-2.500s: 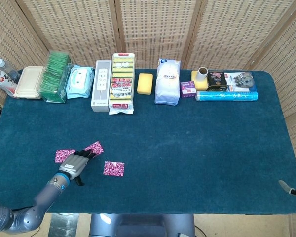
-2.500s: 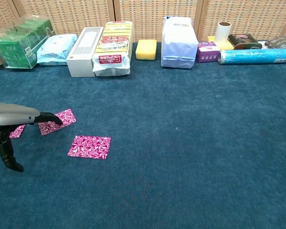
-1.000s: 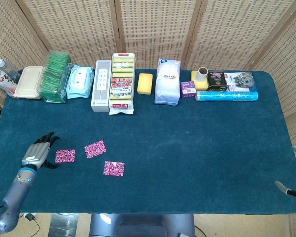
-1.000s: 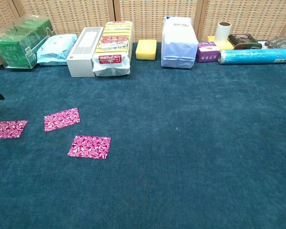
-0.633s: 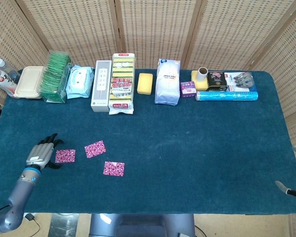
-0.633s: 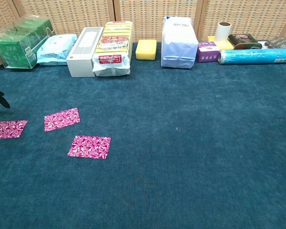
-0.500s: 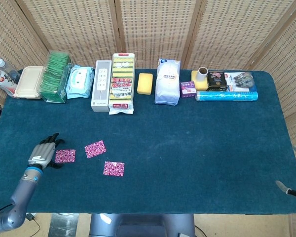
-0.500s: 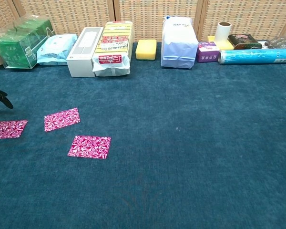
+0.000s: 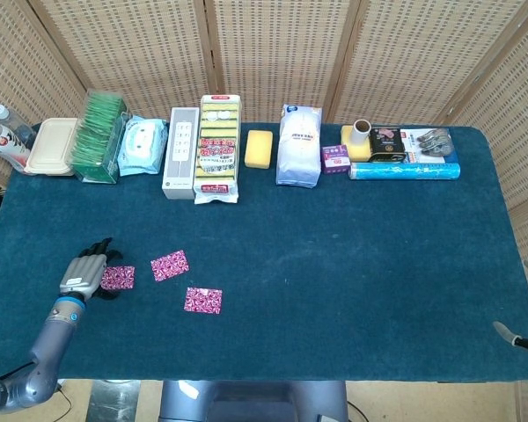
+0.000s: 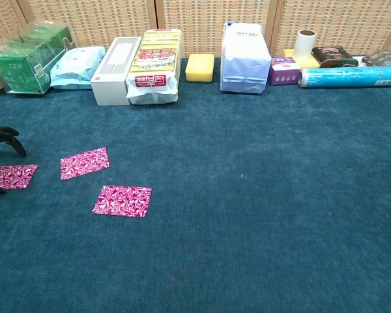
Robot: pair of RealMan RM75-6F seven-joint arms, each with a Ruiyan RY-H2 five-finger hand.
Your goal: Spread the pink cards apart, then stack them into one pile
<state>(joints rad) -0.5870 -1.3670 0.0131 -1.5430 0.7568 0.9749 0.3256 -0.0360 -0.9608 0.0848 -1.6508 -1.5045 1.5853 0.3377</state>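
Note:
Three pink patterned cards lie apart on the blue cloth at the front left: a left card, a middle card and a nearer card. My left hand hovers at the left card's left edge with its fingers spread and nothing in them. In the chest view only its dark fingertips show at the left border. Of my right hand only a sliver shows at the table's right front corner, too little to tell how its fingers stand.
Along the back edge stands a row of goods: a green tea box, a wipes pack, a white box, a yellow-striped pack, a sponge, a white bag and a blue roll.
My left hand let go of the middle card, drew back to the left, and has since crept right to the left card's edge. The cards have stayed still for the last second.

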